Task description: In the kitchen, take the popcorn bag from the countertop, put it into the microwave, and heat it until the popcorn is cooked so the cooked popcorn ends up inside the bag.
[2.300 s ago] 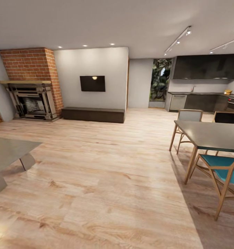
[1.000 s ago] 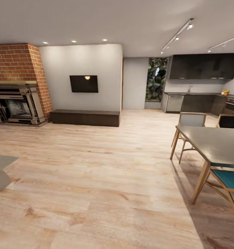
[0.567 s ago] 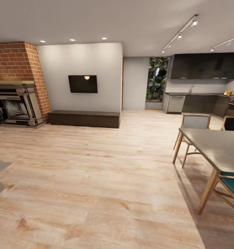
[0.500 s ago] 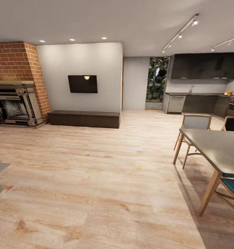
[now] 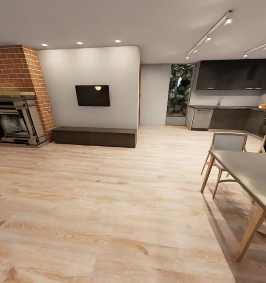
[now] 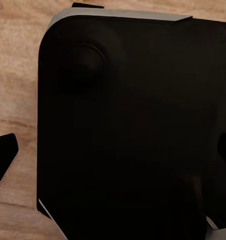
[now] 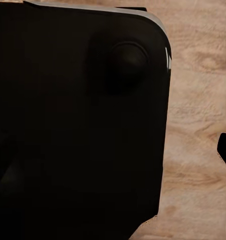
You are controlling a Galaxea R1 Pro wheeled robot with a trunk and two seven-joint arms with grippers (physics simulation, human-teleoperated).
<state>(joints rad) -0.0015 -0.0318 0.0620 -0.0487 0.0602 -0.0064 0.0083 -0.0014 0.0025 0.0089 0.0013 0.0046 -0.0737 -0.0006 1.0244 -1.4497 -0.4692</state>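
Robot's rolling fwd w/ view panned right since a sec ago, kitchen now at 2 o'clock, dining table nearer; can't tell grippers' state.

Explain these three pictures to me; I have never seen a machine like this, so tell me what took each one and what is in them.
These are simulator renders from a wheeled robot with two arms, each ending in a gripper. The large picture comes from the camera on its head. It shows a living room: a brick fireplace, a wall television, a low dark bench, a wooden floor, and a dining table with chairs. The kitchen is far off at the back right, its countertop too distant to show small items. The other two pictures come from cameras near each gripper; both look down at a dark rounded body over the floor. Nothing held can be seen, and whether the grippers are open cannot be told.
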